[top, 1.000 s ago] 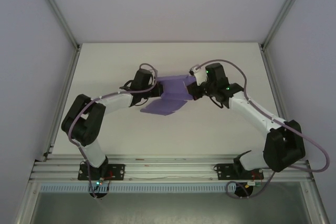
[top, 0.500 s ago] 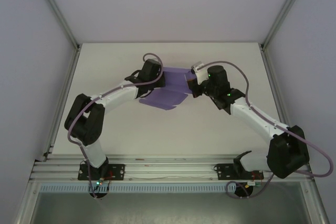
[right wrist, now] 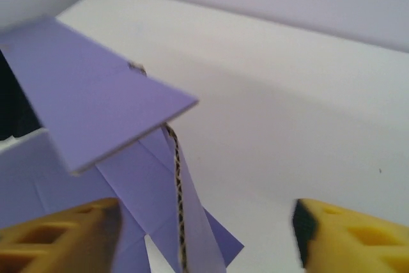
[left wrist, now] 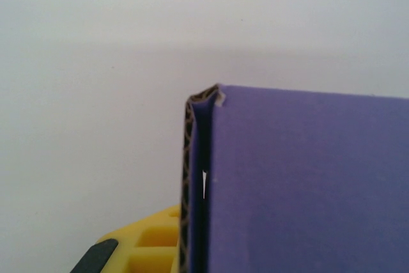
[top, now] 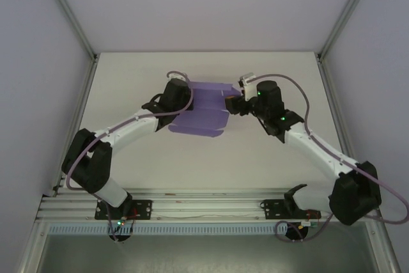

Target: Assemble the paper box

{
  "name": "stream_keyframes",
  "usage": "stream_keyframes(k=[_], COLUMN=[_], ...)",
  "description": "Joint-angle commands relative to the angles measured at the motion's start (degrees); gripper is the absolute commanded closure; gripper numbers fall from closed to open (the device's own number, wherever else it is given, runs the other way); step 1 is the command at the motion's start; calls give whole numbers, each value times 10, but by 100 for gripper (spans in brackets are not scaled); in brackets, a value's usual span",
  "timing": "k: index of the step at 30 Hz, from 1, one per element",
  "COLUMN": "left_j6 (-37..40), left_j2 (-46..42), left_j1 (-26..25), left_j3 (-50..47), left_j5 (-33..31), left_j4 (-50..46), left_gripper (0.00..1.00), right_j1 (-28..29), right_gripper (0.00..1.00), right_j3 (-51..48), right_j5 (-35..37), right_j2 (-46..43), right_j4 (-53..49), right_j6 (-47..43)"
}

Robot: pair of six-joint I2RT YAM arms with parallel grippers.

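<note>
White bench [top: 128,75] inside pale grey walls [top: 192,4], aluminium corner posts [top: 69,11]. At the left end effector [top: 190,100]: clamps shut on the left edge of the purple paper box [top: 204,110], partly folded, spanning toward the other arm. At the right end effector [right wrist: 204,241]: gapes wide, grips nothing. A box flap hangs between its yellow fingers [right wrist: 348,238]; cannot tell whether touching.

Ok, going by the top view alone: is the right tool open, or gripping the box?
Observer: Open. On the right wrist view the right tool has its fingers wide apart, not closed on the box.
Operator: And the other arm?
Observer: The left tool is shut on the box; its wrist view shows a yellow finger against a folded wall.
Operator: Plain paper?
Observer: No. The cut edge shows brown corrugation.
</note>
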Motion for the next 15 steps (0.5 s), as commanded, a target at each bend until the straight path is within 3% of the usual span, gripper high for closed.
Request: stream_keyframes(k=[1, 2, 6, 15], left_j6=[2, -1, -10, -31], left_j2=[-10, -10, -9, -6], left_j1=[-3, -3, -3, -3], left_j3=[-25, -30, -44, -43], left_j5=[-51, -58, -61, -54], left_j4=[15, 15, 24, 17], left_gripper=[100, 100, 100, 100], right_j1=[2, 2, 1, 0], right_gripper=[6, 0, 0, 0], right_j3=[-14, -15, 13, 81], right_j5=[57, 74, 87, 74], right_j2=[-60, -71, -78, 36], right_j4=[43, 43, 20, -61], right_j6=[63, 75, 97, 94])
